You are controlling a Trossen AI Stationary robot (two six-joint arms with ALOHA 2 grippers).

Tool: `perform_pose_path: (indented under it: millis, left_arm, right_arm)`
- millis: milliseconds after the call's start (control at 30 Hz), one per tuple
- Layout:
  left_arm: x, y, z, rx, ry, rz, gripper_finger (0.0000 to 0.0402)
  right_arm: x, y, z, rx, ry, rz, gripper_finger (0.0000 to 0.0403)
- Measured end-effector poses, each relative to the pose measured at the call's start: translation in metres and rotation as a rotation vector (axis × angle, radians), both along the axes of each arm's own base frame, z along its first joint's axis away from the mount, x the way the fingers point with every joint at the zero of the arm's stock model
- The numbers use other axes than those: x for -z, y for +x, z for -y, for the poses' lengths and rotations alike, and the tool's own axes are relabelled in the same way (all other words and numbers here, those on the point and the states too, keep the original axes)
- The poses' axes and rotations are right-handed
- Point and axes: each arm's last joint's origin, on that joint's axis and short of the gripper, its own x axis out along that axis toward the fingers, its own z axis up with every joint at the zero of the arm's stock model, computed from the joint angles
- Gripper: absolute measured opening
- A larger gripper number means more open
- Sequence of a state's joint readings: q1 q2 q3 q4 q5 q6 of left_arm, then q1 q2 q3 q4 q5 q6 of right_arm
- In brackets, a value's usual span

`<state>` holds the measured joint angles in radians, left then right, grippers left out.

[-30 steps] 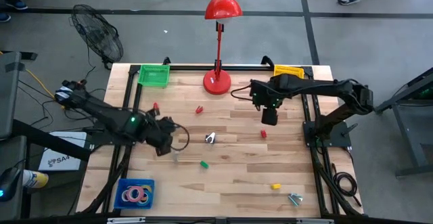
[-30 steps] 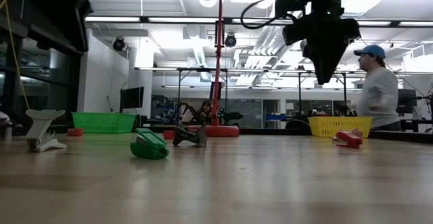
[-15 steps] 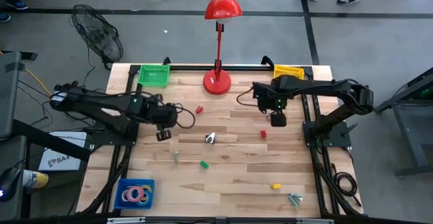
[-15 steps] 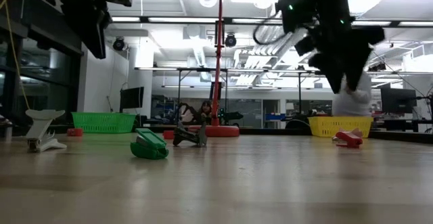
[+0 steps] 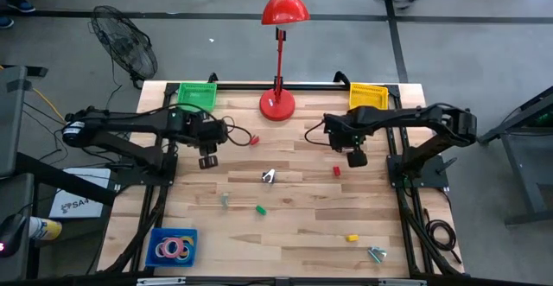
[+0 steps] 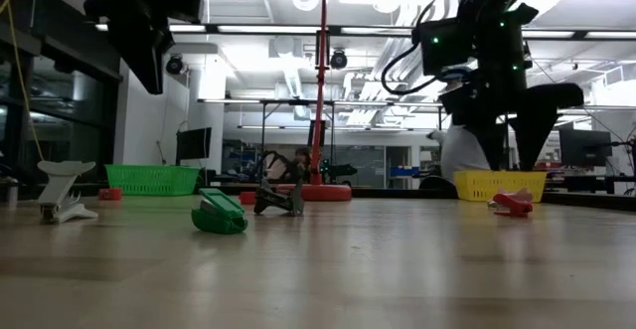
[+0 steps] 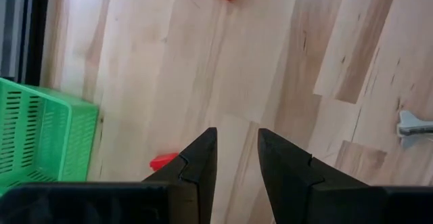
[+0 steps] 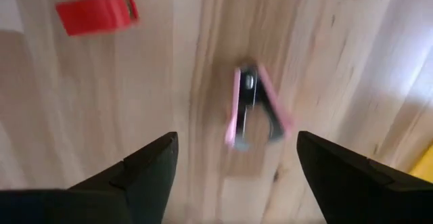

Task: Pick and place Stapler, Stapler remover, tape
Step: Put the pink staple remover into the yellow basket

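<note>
Fingers spread on right end effector (image 8: 230,166) above pink stapler remover (image 8: 256,107); left (image 7: 237,158) narrowly parted.

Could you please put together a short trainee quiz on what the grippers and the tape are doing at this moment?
1. True or false: the right gripper hangs with its fingers spread wide over a pink item lying on the table.
2. Where do the tape rolls lie? A) in the green basket B) in the blue tray C) in the yellow basket
3. Fill in: the left gripper has ____ between its fingers.

Key: 1 true; 2 B; 3 nothing.
</note>
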<state>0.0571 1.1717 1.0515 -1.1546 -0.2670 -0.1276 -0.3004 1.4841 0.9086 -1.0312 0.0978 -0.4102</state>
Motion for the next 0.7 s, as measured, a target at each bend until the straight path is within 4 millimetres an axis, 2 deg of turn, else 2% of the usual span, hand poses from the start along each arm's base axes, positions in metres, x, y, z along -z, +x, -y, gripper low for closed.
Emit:
perform_pose_path:
  millis: [133,333,700]
  left_arm:
    - [0.0,0.0,-0.004,0.008,-0.013,-0.006,0.0104]
    - [0.0,-0.001,-0.005,0.022,-0.012,-0.01,0.0104]
    - [0.0,-0.001,-0.005,0.022,-0.012,-0.01,0.0104]
  right_arm:
    - [0.006,0.003,-0.001,-0.095,-0.031,0.034,0.0294]
    - [0.013,0.003,0.003,-0.095,-0.045,0.066,0.0294]
    - [0.046,-0.019,-0.001,-0.128,-0.002,0.015,0.0294]
